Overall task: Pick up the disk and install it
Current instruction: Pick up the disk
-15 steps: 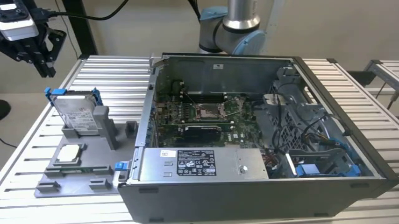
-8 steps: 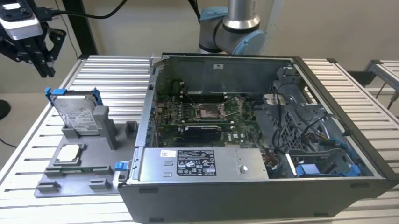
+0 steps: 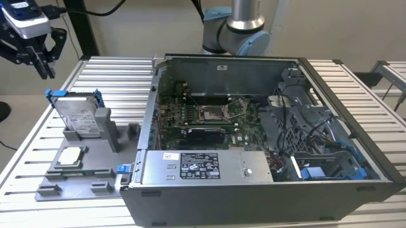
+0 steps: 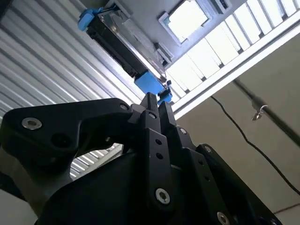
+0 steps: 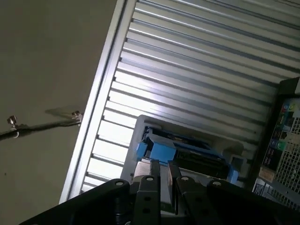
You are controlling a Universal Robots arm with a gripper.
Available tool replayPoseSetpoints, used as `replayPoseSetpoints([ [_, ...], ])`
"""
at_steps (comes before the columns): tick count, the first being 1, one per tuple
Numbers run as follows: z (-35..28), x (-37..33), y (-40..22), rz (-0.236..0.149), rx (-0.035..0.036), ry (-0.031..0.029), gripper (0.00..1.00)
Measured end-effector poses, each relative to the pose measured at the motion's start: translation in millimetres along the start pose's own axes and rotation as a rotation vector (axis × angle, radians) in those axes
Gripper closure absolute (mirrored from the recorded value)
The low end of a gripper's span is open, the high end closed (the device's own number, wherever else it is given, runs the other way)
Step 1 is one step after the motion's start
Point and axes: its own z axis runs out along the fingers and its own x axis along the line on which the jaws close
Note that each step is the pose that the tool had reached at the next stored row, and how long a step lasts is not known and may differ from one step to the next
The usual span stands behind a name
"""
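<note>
The disk (image 3: 79, 114) is a silver drive with a white label and a blue bracket. It stands upright in a grey holder (image 3: 95, 142) on the exterior view's left. My gripper (image 3: 45, 66) hangs above and behind it, near the table's far left edge, well clear of it. Both wrist views look past the black fingers, which are pressed together with nothing between them: gripper (image 4: 156, 101) and gripper (image 5: 161, 165). Beyond the fingertips lies the disk (image 4: 119, 44), edge-on with its blue bracket ends, and the disk (image 5: 187, 150) again in the first wrist view.
An open computer case (image 3: 355, 142) fills the middle and right of the ribbed metal table (image 3: 114, 76). A long grey box with a label (image 3: 203, 167) sits at its front. A small silver chip (image 3: 70, 156) lies on the grey holder's base. A cable (image 4: 243, 136) runs over the floor.
</note>
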Motion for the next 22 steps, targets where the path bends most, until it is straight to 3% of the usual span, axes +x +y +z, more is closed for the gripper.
replayPoseSetpoints([
  [22, -0.1, 0.0, 0.0, -0.401, -0.0009, 0.0186, 1.00],
])
